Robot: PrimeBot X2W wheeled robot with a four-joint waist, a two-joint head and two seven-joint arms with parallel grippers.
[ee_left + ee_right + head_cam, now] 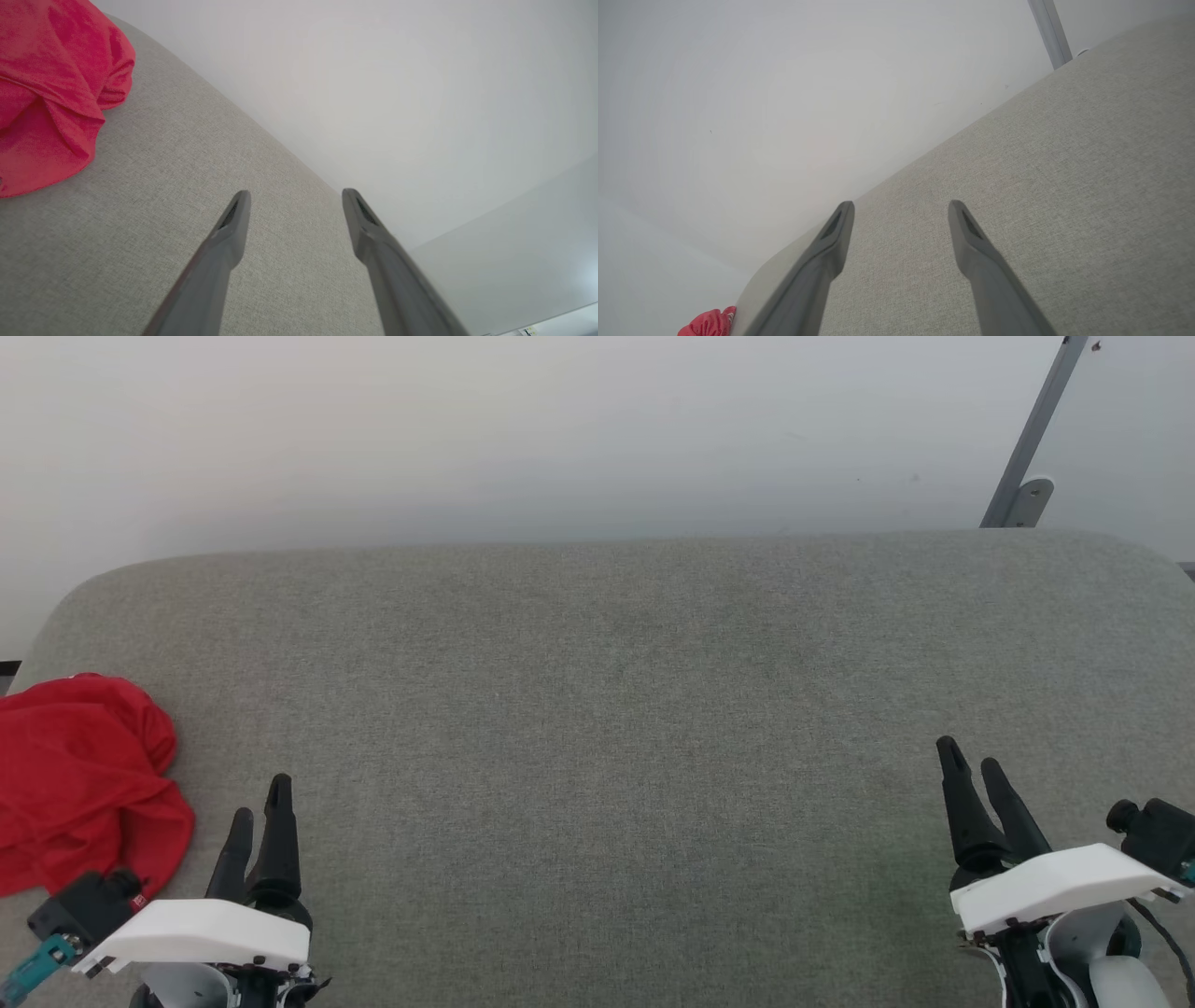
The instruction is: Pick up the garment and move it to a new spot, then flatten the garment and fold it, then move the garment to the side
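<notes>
Head view: the garment [84,775] is a crumpled red heap at the far left edge of the grey fabric surface [597,709], partly cut off by the frame edge. My left gripper [260,800] is at lower left, near the heap's right side and not touching it. Its fingers are apart with nothing between them. My right gripper [969,756] is at lower right, well apart from the garment, fingers spread and empty. A pale wall [467,429] stands behind the surface's rounded far edge, and a slanted grey metal post [1027,439] with a bracket is at upper right. Left wrist view: my left gripper [296,196] has its jaws wide and released, hanging over the grey surface [163,186]. The garment [51,93] is bunched in the upper left corner, lying on the surface in soft folds, clear of both fingers. Right wrist view: my right gripper [902,206] has its jaws wide and released, gripping nothing, over the surface [1064,186]. A small red bit of the garment [710,323] shows at bottom left, next to the surface's rounded corner. The post [1048,32] is at top right, against the wall.
</notes>
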